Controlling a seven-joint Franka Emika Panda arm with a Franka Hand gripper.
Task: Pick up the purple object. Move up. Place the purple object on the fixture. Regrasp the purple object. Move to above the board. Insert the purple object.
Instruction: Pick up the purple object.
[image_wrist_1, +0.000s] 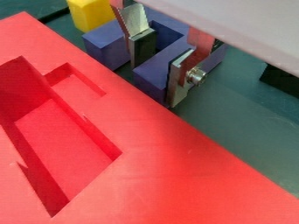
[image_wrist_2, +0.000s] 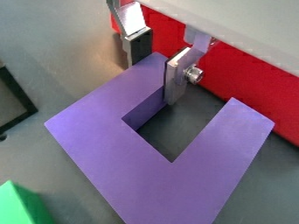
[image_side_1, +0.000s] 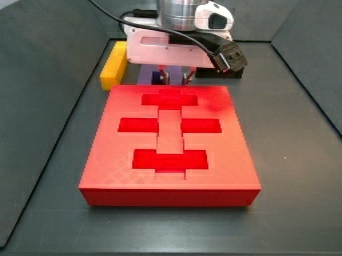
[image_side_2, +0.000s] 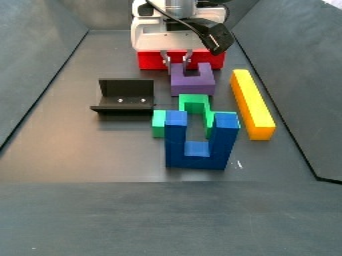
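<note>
The purple object (image_wrist_2: 140, 153) is a U-shaped block lying flat on the dark floor just behind the red board (image_side_1: 171, 140); it also shows in a side view (image_side_2: 191, 78). My gripper (image_wrist_2: 158, 63) stands low over it, with one silver finger (image_wrist_2: 135, 44) on the outer side of a prong and the other against its inner side, no gap showing. It shows the same in a wrist view (image_wrist_1: 160, 57). The block rests on the floor. The fixture (image_side_2: 127, 97) stands to one side, apart from the gripper.
A yellow bar (image_side_2: 251, 100) lies beside the purple object. A green block (image_side_2: 174, 118) and a blue two-pronged piece (image_side_2: 201, 138) sit close behind it. The board's dark recesses (image_side_1: 170, 125) face up. Dark walls ring the work floor.
</note>
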